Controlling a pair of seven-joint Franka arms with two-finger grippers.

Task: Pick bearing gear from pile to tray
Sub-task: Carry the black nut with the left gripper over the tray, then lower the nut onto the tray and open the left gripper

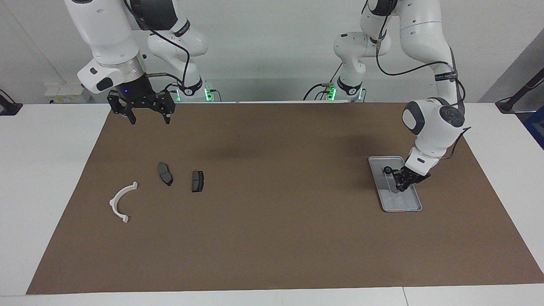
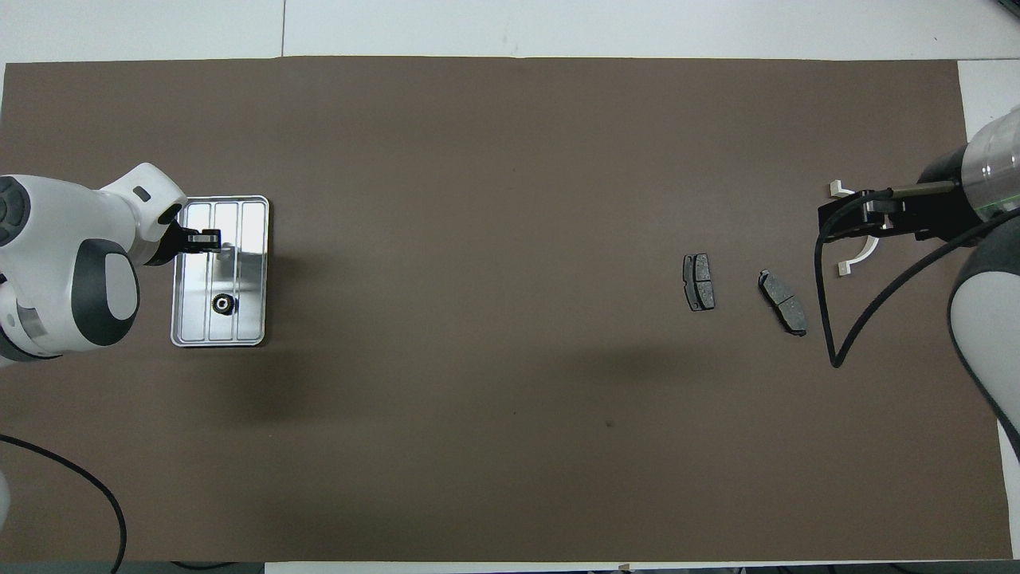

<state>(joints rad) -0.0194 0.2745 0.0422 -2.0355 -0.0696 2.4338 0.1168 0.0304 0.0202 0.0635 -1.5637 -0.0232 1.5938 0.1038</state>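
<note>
Silver tray (image 1: 399, 204) is seen at right of the facing frame, at left of the overhead frame (image 2: 253, 271); its long axis runs top to bottom in the overhead view, slightly slanted in the facing view. Small black bearing gear (image 1: 387, 170) lies in the tray, at the end nearer the robots, hole up in the overhead view (image 2: 222, 303). Left gripper (image 1: 400, 184) is held over the tray, jaws partly open. Right gripper (image 1: 146, 118), jaws apart and empty, is raised at upper left of the facing frame; the overhead view shows it (image 2: 865, 227) covering part of the white half-ring bracket (image 2: 857, 257), fully shown only in the facing view (image 1: 121, 202). Two brake pads (image 1: 165, 173) (image 1: 197, 181) lie beside the bracket.
</note>
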